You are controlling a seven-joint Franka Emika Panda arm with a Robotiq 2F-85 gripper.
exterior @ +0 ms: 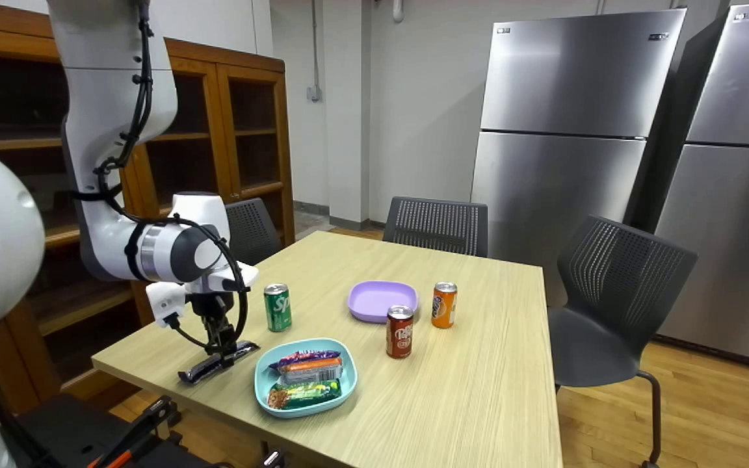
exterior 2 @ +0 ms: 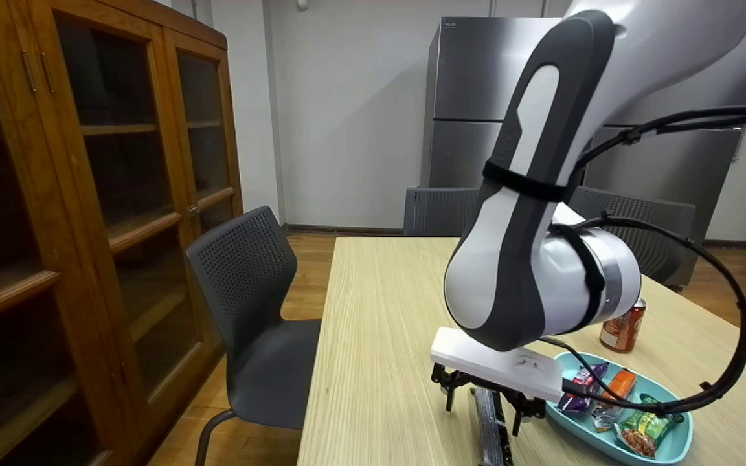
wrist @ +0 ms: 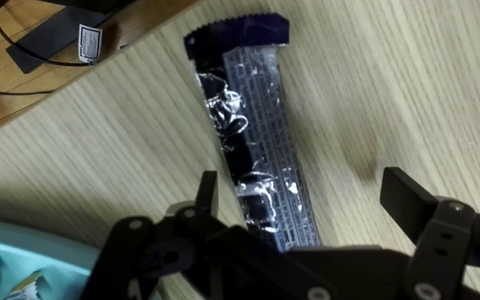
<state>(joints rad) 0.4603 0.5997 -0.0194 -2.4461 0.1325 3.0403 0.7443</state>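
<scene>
A long dark wrapped bar (wrist: 256,137) with shiny film and small print lies flat on the table. My gripper (wrist: 300,187) stands open over it, one finger on either side; in the wrist view bare wood shows between the bar and each finger. The gripper hides the bar's lower end there. In an exterior view both fingers straddle the bar (exterior 2: 493,437), pointing down, close above the tabletop. Beside it sits a teal bowl (exterior: 309,412) holding a purple packet (exterior: 306,357), an orange-and-grey packet (exterior: 313,370) and a green packet (exterior: 306,394).
A green Sprite can (exterior: 277,309) stands behind the gripper. Farther right are a brown Dr Pepper can (exterior: 400,335), a purple tray (exterior: 374,299) and an orange Fanta can (exterior: 444,305). The table edge (wrist: 77,77) runs near the bar. Chairs (exterior 2: 250,285) surround the table.
</scene>
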